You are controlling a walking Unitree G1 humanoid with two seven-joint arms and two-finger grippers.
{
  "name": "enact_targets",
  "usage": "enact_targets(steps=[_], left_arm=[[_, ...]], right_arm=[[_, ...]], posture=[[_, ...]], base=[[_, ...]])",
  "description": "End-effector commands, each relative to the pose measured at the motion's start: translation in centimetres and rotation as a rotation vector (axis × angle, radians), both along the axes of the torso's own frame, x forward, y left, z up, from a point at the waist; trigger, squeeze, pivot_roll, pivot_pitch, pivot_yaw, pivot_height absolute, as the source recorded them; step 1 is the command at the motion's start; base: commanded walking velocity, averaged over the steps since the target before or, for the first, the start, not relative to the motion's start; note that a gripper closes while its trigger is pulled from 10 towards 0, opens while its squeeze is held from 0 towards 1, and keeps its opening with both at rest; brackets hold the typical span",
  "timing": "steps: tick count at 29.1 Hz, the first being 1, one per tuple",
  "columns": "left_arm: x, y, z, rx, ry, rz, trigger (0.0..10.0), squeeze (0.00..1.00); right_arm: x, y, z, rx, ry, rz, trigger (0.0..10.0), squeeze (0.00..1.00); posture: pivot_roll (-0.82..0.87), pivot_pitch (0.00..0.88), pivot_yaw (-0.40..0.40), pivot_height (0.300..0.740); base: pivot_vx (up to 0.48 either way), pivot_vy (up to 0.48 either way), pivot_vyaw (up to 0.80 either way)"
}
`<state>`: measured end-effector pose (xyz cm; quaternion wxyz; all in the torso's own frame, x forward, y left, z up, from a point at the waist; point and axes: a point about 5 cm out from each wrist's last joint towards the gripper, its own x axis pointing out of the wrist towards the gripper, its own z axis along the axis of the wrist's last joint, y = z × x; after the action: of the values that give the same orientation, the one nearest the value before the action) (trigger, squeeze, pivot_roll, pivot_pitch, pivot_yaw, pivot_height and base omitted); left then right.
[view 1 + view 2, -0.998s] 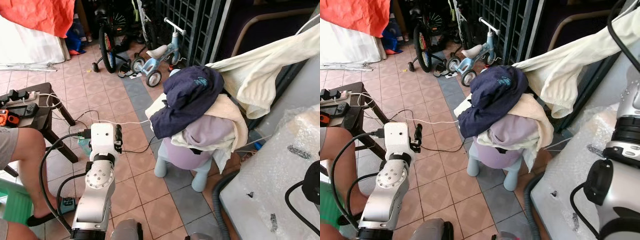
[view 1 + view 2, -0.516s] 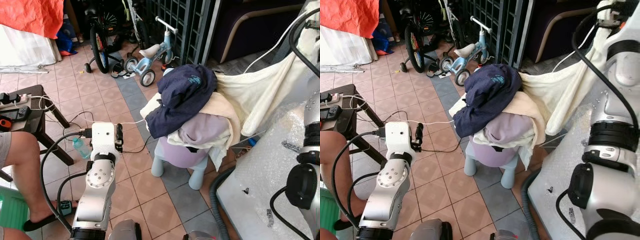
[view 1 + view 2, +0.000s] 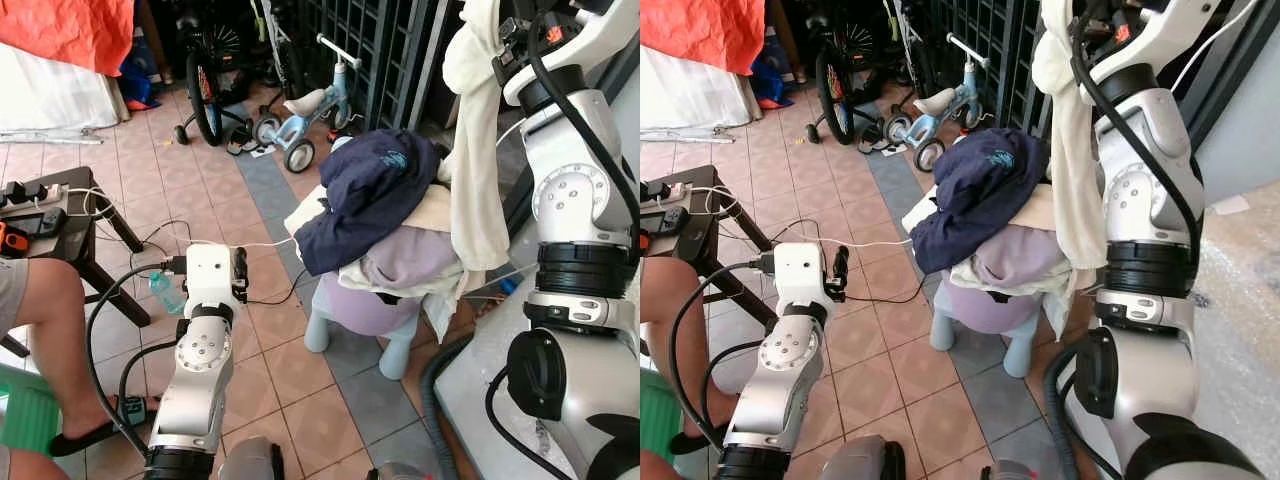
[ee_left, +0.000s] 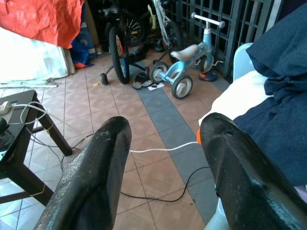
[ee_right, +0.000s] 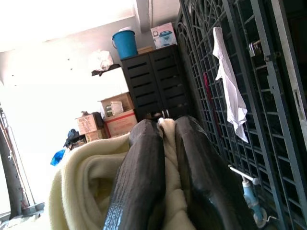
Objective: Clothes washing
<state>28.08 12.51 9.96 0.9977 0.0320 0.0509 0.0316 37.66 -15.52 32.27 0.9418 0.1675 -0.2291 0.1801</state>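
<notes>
Right wrist view catches my right gripper [image 5: 165, 139] pinched tight on a fold of the cream garment [image 5: 91, 182], black fingers [image 5: 141, 177] pressed together with cloth between them. From the head camera, that garment [image 3: 478, 170] now hangs in a long drape from the raised right arm, on the right of the scene, where a second ago it stretched sideways from the laundry pile. Its lower end reaches down beside the pile; I cannot tell whether it touches. I judge the pick nearly complete: one item is lifted and ready to carry to the wash. The navy garment [image 3: 375, 195] sits on top of the pile, over pale clothes on the lilac child's stool [image 3: 362, 315]. My left gripper [image 4: 165, 158] hovers low on the left, fingers spread and holding nothing, aimed toward the bikes.
</notes>
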Motion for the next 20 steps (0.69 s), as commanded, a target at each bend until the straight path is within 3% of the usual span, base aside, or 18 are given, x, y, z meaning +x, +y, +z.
enact_targets(steps=[1,2,5,6,9,10,12,16,17,20], left_arm=[[0.0,-0.5,-0.1,-0.024,-0.002,0.015,10.0,0.00],[0.0,-0.5,-0.1,-0.024,-0.002,0.015,10.0,0.00],[-0.2,-0.1,-0.2,-0.023,-0.005,0.040,10.0,0.00],[-0.4,0.1,-0.2,-0.022,-0.007,0.052,10.0,0.00],[-0.6,0.3,-0.3,-0.019,-0.007,0.064,10.0,0.00],[-0.8,0.4,-0.4,-0.016,-0.004,0.072,10.0,0.00],[-0.9,0.4,-0.4,-0.015,-0.004,0.074,10.0,0.00],[-1.2,0.1,-0.5,-0.030,0.009,0.069,10.0,0.00],[-1.2,0.1,-0.5,-0.030,0.009,0.069,10.0,0.00],[-1.6,0.1,-0.7,-0.037,0.020,0.069,10.0,0.00]], right_arm=[[0.5,2.1,0.2,-0.016,0.013,0.008,0.0,0.00],[0.5,2.1,0.2,-0.016,0.013,0.008,0.0,0.00],[1.2,5.3,-1.2,-0.011,0.068,0.024,0.0,0.00],[1.4,7.2,-1.7,0.042,0.106,0.054,0.0,0.00],[1.4,9.6,-2.2,0.067,0.128,0.086,0.0,0.00],[1.2,11.5,-2.5,0.075,0.139,0.107,0.0,0.00],[1.1,12.2,-2.7,0.077,0.147,0.116,0.0,0.00],[0.0,15.9,-5.5,-0.014,0.199,0.179,0.0,0.00],[0.0,15.9,-5.5,-0.014,0.199,0.179,0.0,0.00],[-0.7,16.6,-9.3,-0.088,0.278,0.189,0.0,0.00]], posture=[[-0.01,0.000,-0.024,0.740],[-0.01,0.000,-0.024,0.740],[0.02,0.000,-0.037,0.740],[0.03,0.000,-0.043,0.740],[0.04,0.000,-0.050,0.740],[0.04,0.000,-0.051,0.740],[0.05,0.002,-0.055,0.740],[0.06,0.018,-0.062,0.740],[0.06,0.018,-0.062,0.740],[0.06,0.038,-0.062,0.740]], base=[[0.000,0.000,0.00],[0.000,0.000,0.00],[0.000,0.000,0.00],[0.000,0.000,0.00],[0.000,0.000,0.00],[0.000,0.000,0.00],[0.000,0.000,0.00],[0.000,0.000,0.00],[0.000,0.000,0.00],[0.000,0.000,0.00]])
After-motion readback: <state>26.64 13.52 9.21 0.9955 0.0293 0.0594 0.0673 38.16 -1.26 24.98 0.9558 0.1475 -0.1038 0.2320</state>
